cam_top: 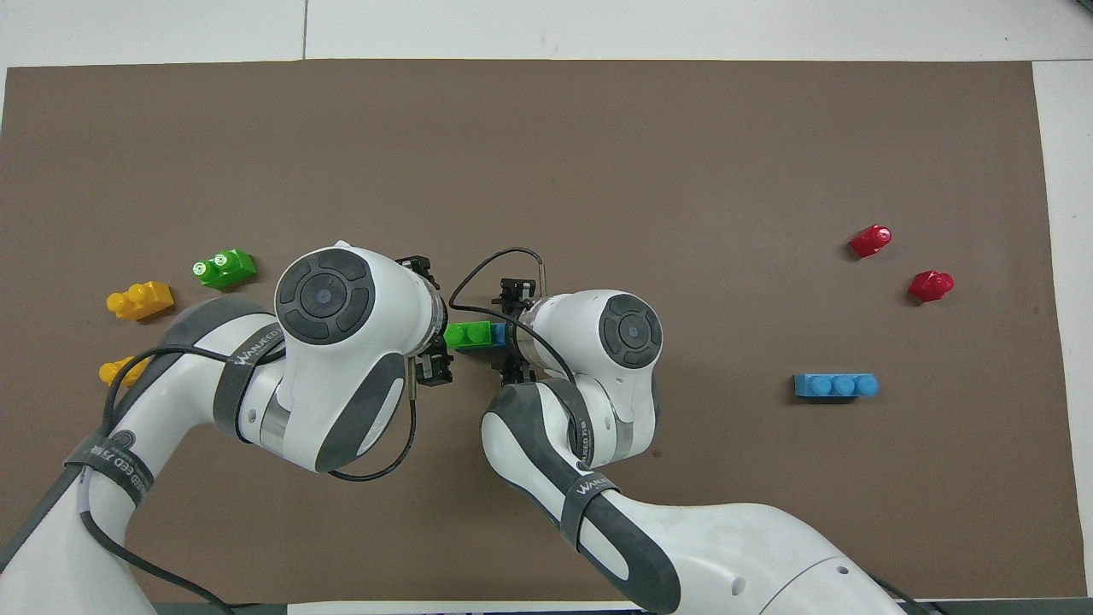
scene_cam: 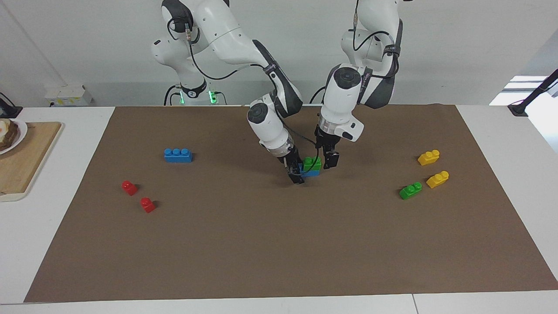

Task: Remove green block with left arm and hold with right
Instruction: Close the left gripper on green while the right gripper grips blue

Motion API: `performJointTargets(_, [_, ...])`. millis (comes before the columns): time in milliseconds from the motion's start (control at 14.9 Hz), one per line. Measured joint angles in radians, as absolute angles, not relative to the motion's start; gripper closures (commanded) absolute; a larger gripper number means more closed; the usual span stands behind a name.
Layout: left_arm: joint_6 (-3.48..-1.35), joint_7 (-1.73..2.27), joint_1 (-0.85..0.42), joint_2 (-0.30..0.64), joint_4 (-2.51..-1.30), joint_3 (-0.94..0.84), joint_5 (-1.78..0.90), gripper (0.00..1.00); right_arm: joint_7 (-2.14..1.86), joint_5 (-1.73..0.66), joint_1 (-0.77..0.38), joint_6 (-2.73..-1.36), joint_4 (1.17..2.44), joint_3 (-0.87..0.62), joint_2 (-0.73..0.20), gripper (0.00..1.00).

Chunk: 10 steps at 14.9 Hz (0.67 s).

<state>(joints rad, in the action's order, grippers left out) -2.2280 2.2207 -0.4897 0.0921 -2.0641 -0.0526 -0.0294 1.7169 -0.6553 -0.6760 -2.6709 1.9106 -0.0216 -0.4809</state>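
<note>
You've got the green block [scene_cam: 312,163] sitting on top of a blue brick [scene_cam: 310,172] near mid-mat, on the brown mat [scene_cam: 279,244], closer to the robots than the mat's middle line. In the overhead view the green block [cam_top: 467,334] covers most of the blue brick [cam_top: 498,334], w/ only the blue end toward the right arm showing. Right gripper [scene_cam: 297,173] is down at that blue end, fingers spread w/ one either side of the brick; can't tell if they touch it, and nothing is clamped yet. Left gripper [scene_cam: 328,157] is off to the green block's end toward the left arm, fingers apart, not holding anything; contact w/ the block can't be read. Overhead, the left gripper [cam_top: 434,320] and right gripper [cam_top: 515,333] flank the stack from both ends. Rest of the mat: a 2nd green brick [scene_cam: 410,190] and 2 yellow bricks [scene_cam: 428,157] [scene_cam: 437,179] toward the left arm's end, well apart from the stack. Toward the right arm's end you've got a blue three-stud brick [scene_cam: 178,155] and 2 small red bricks [scene_cam: 129,187] [scene_cam: 148,204]. Off the mat at that end, a wooden board [scene_cam: 26,157] w/ a plate [scene_cam: 13,135] at the table edge.
</note>
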Motion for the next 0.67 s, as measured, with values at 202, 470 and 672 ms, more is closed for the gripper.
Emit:
performJointTargets(202, [-2.251,2.238,-0.494,0.092,-2.08,-0.053,-0.029,0.0,1.717,-0.655,-0.676,-2.672,1.91,-0.021,-0.481,0.13])
performJointTargets(470, [-2.267,2.283,-0.508,0.092,-2.102,-0.054,-0.029,0.0,1.718,-0.656,-0.671,-2.672,1.91,-0.015,-0.48,0.38])
performJointTargets(672, [-2.282,2.293,-0.509,0.093,-2.11,-0.054,-0.029,0.0,1.719,-0.659,-0.664,-2.672,1.908,-0.015,-0.479,0.78])
